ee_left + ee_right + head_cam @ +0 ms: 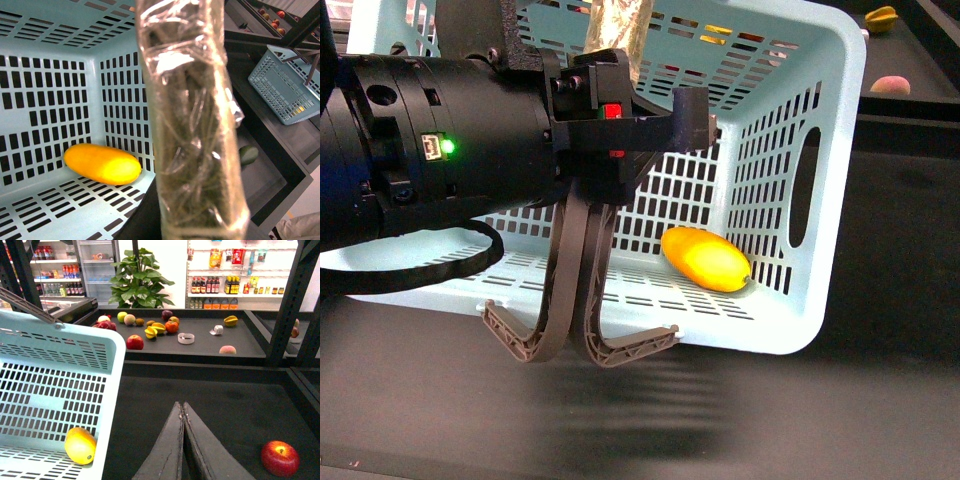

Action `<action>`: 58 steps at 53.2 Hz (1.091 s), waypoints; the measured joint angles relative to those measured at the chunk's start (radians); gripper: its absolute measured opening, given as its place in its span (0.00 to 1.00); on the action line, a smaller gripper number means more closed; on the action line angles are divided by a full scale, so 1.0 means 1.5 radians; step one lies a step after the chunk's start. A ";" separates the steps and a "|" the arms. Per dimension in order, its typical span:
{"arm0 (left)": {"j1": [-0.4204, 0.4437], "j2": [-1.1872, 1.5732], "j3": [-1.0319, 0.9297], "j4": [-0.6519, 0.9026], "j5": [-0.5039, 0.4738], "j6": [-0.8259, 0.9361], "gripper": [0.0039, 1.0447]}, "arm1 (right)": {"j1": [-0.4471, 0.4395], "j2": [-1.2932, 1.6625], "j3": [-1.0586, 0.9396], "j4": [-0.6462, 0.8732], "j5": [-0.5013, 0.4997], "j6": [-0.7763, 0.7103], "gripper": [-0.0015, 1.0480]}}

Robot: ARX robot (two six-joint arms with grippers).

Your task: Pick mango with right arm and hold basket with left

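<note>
A: While the mango (706, 259) lay inside the basket (790, 338), by its slotted corner, R gripper (181, 407) sat outside, fingers pressed together, holding nothing.
B: L gripper (610, 130)?
A: At the basket, jaws hidden, so couldn't tell. Looked like pick's done. Next call: keep basket steady w/ L, no tipping.

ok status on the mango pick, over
Right hand shut, empty, outside the basket. Left hand at the basket, grip unclear. Mango lying on basket floor, untouched. Basket's side wall stands between it and right hand.
</note>
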 joint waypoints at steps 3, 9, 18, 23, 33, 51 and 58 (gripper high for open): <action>0.000 0.000 0.000 0.000 0.000 -0.001 0.07 | 0.000 0.000 0.000 0.000 0.000 0.000 0.02; 0.000 0.000 0.000 0.000 0.000 -0.001 0.07 | 0.000 0.000 0.000 0.000 0.000 0.000 0.02; 0.000 0.000 0.000 0.000 0.000 -0.001 0.07 | 0.000 0.000 0.000 0.000 0.000 -0.001 0.08; 0.000 0.000 0.000 0.000 0.000 -0.001 0.07 | 0.000 0.000 0.000 0.000 0.000 -0.001 0.21; 0.000 0.000 0.000 0.000 0.000 -0.001 0.07 | 0.000 0.000 0.000 0.000 0.000 -0.001 0.55; -0.005 0.039 0.068 -0.056 -0.266 0.042 0.07 | 0.000 -0.001 0.000 0.000 0.000 -0.001 0.92; 0.025 0.053 0.137 -0.126 -0.355 -0.066 0.07 | 0.000 -0.001 0.000 0.000 0.001 -0.001 0.92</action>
